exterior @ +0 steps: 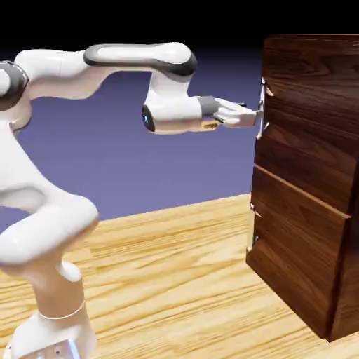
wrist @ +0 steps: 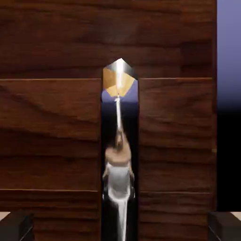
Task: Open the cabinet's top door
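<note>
Exterior view: dark walnut-grained top door [exterior: 308,126]

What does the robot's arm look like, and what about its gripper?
The arm is shiny white with smooth, rounded parts, and darker grey-black bands at some joints. A small blue light shows on a dark oval near its wrist. The gripper is white at its body, and in the hand view its two tips look dark and blocky.
</note>
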Controlling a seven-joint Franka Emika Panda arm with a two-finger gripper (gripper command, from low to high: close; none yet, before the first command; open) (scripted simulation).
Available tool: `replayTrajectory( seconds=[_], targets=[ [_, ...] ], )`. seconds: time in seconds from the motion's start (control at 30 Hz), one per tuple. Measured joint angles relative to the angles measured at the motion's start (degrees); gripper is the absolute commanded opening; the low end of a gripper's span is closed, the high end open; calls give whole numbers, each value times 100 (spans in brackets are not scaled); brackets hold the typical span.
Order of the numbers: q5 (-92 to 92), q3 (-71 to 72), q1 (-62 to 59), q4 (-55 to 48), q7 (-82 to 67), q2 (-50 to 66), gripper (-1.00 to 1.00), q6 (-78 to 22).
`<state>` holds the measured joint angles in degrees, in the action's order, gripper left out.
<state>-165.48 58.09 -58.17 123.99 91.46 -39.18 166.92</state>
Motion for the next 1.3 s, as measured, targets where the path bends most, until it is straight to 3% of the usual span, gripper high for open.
replayTrajectory(
  seconds=[0.03,0.07,0.13,0.87,1.3],
  targets=[
    [-44,181,-236,-169,-53,115,0,-19],
    [-52,213,-278,-200,-62,136,-100,-23],
    [-52,213,-278,-200,-62,136,-100,-23],
    [-52,-3821,4288,693,-2372,1086,-100,-200],
    [3074,-5897,6384,1932,-346,-41,-100,-589]
  ],
)
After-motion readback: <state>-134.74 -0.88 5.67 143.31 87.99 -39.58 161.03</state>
